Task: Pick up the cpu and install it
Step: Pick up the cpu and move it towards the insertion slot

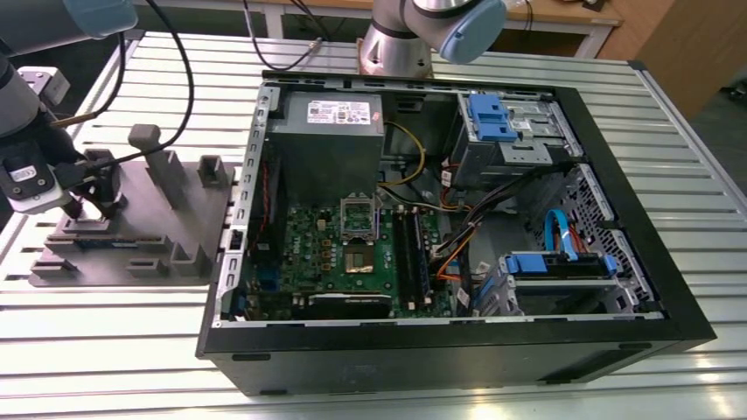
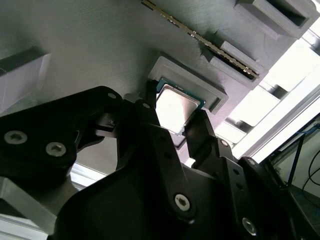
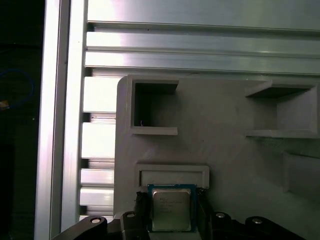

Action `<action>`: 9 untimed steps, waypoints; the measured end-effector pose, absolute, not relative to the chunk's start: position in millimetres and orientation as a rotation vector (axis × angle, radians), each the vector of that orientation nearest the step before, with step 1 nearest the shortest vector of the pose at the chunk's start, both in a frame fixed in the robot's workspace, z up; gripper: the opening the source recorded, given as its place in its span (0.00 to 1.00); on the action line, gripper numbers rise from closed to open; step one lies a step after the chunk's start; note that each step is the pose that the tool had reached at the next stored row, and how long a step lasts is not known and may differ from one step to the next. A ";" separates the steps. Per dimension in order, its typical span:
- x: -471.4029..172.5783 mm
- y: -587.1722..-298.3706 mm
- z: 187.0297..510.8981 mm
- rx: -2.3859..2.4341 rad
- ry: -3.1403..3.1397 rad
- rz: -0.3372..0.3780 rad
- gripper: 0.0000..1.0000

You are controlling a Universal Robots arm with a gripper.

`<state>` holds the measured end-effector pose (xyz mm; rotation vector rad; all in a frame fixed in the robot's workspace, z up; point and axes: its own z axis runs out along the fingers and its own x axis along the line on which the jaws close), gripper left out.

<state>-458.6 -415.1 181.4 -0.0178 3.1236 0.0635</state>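
The cpu (image 3: 170, 209) is a small square chip with a dull silver top and a green rim. It lies at a shallow pocket of the grey holder block (image 1: 152, 219), at the exterior view's left. In both wrist views my gripper (image 3: 171, 212) has one black finger on each side of the chip, and it is still closing on the cpu (image 2: 175, 106). In the exterior view the gripper (image 1: 91, 208) reaches down onto the block and hides the chip. The green motherboard (image 1: 338, 262) with its socket (image 1: 359, 219) lies inside the open computer case (image 1: 653, 289).
A memory stick (image 2: 200, 36) stands on edge in a slot of the block near the chip. Upright posts (image 1: 146, 144) rise from the block beside my gripper. A second arm's base (image 1: 397, 44) stands behind the case. Cables (image 1: 175, 52) trail across the slatted table (image 1: 117, 350).
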 end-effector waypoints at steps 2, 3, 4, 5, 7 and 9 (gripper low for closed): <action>-458.6 -415.1 181.4 -0.018 3.124 0.064 0.47; -458.6 -415.1 181.4 -0.018 3.124 0.064 0.47; -458.6 -415.1 181.4 -0.018 3.124 0.064 0.47; -458.6 -415.1 181.5 -0.018 3.123 0.064 0.47; -458.6 -415.1 183.0 -0.018 3.124 0.063 0.47; -458.6 -415.1 185.7 -0.018 3.123 0.064 0.47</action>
